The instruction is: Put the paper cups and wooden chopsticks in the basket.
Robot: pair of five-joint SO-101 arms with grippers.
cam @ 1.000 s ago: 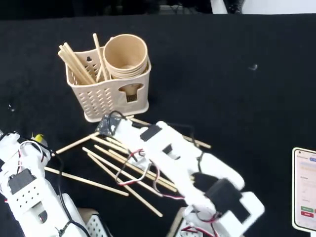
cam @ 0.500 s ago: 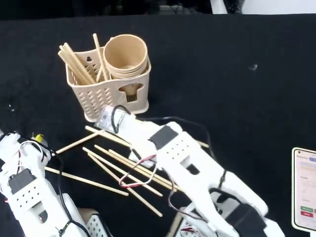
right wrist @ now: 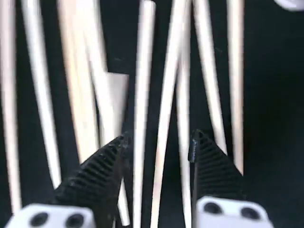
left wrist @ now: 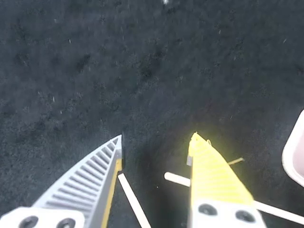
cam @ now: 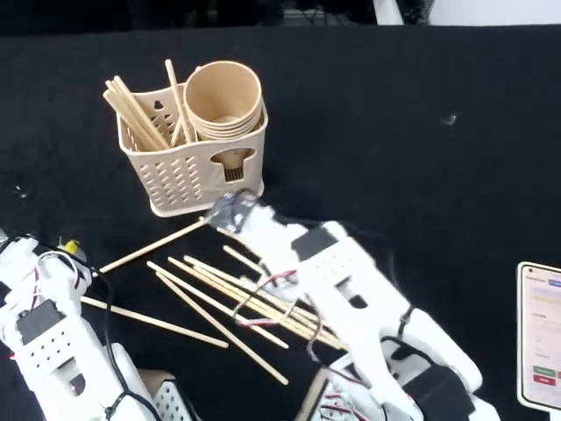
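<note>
Several wooden chopsticks [cam: 197,276] lie loose on the table [cam: 421,175] near the basket [cam: 188,171] — right gripper [right wrist: 159,142] spread wide above them, left gripper [left wrist: 156,142] likewise agape.

Soft, even light, probably from overhead; the chopsticks [cam: 153,322] cast barely any shadow on the black table [cam: 421,175]. A lit screen [cam: 539,333] glows at four o'clock.

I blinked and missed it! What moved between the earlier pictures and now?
The right arm swung its tool rightward in the high view, along the front of the basket, above the loose chopsticks. The tool is open and holds nothing. The basket, the paper cups inside it and the left arm stayed put.
</note>
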